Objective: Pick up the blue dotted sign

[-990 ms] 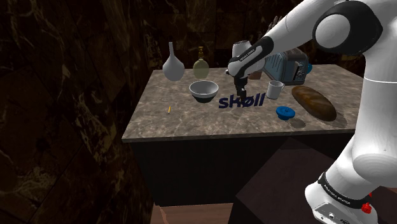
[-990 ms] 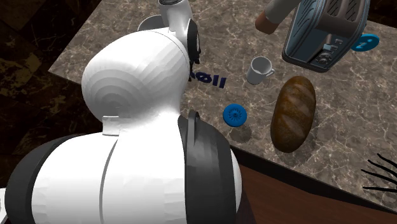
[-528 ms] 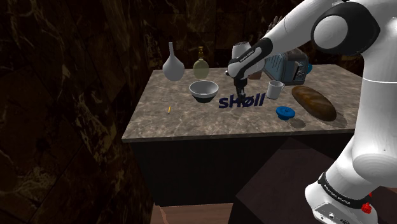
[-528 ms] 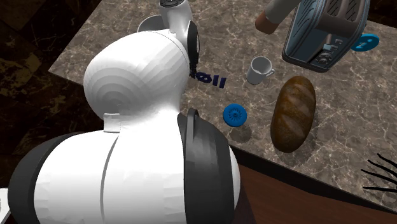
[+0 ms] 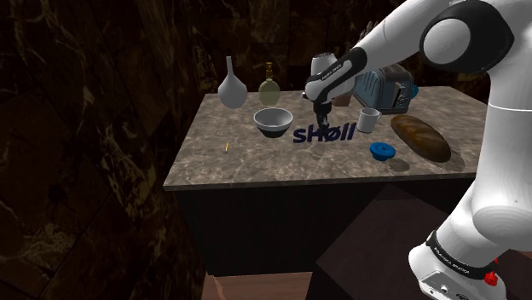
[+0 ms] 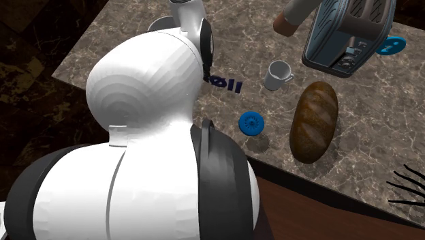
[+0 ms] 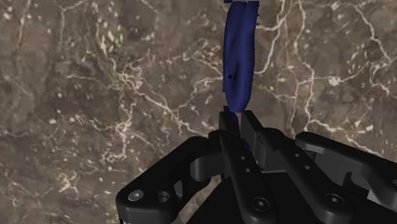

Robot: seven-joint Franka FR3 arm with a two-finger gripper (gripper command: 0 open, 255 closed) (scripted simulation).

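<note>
The all-black two-finger gripper [image 5: 323,121] hangs over the middle of the brown, white-veined marble counter [image 5: 247,158], and in the wrist view its fingers [image 7: 236,159] are drawn in close on the near end of the dark blue lettered sign [image 7: 238,57], seen edge-on as a thin strip running away from the fingertips, so the hand is pinching the sign. In the shoulder view the dark blue lettered sign [image 5: 323,135] reads face-on directly under the gripper, just beside the white and grey rounded bowl [image 5: 273,121] on that view's left and near the small pale mug [image 5: 368,119] on its right. Whether the sign's lower edge touches the marble is hard to judge from these angles. Behind the bowl stand a grey long-necked vase [image 5: 229,88] and a yellowish glass bottle [image 5: 270,85], and a shiny metal toaster [image 5: 384,89] sits at the back of the counter beyond the mug. A brown crusty loaf of bread [image 5: 419,136] lies toward the counter's right end in that view, with a small round blue disc [image 5: 383,151] just beside it near the front edge. In the second exterior view the white arm covers part of the sign, leaving its last letters showing between the arm and the mug.
</note>
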